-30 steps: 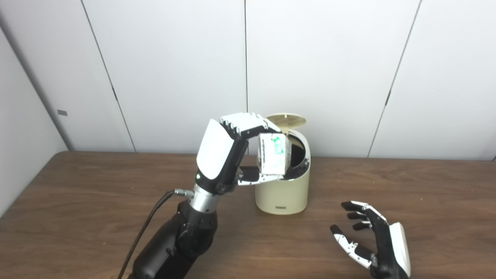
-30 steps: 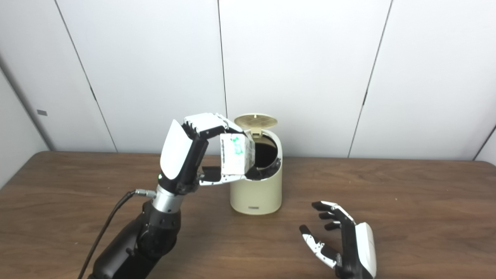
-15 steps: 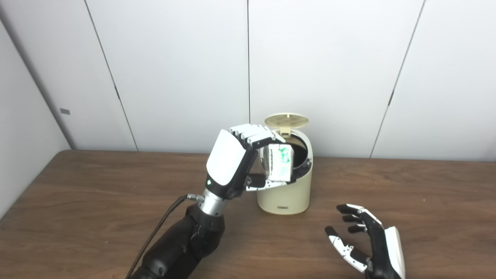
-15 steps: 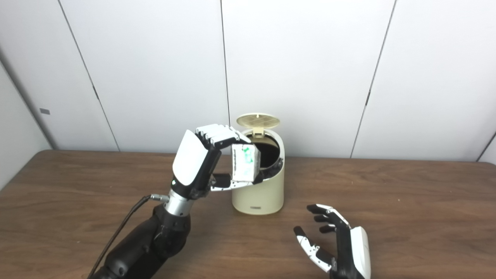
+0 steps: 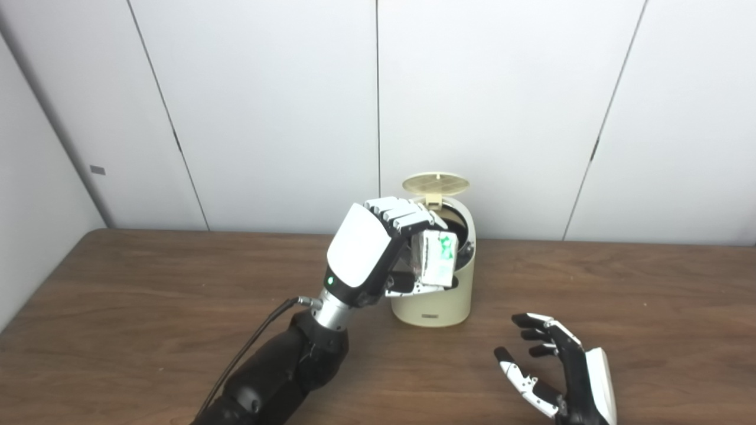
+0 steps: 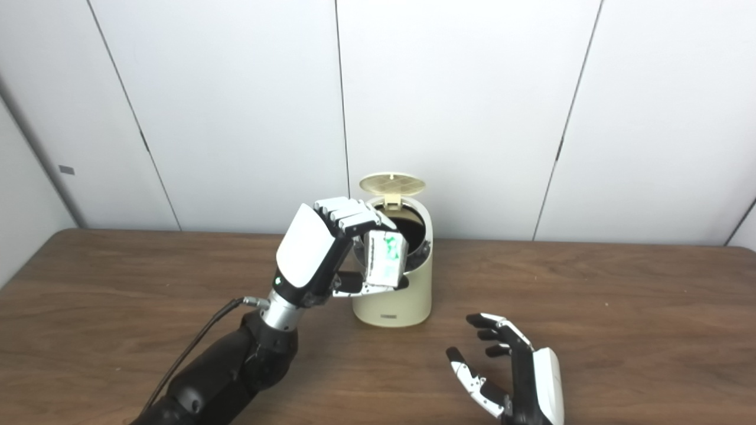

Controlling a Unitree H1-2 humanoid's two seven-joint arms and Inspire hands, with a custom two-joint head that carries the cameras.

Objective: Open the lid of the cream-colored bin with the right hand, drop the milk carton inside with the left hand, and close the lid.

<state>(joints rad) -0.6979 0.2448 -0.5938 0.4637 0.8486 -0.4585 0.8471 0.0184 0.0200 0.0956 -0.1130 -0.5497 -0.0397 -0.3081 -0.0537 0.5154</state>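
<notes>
At frame centre, the left hand (image 5: 378,251) grips the milk carton (image 5: 437,263) at the cream-colored bin's (image 5: 434,292) mouth.

Lid (image 5: 436,183) already stands open at the bin's back; the carton hangs against the front rim, tilted, not yet dropped (judging by its position, release comes next). Lower right, the right hand (image 5: 567,378) hovers unclenched above the desk (image 5: 118,330), holding nothing. Closing the lid remains.
</notes>
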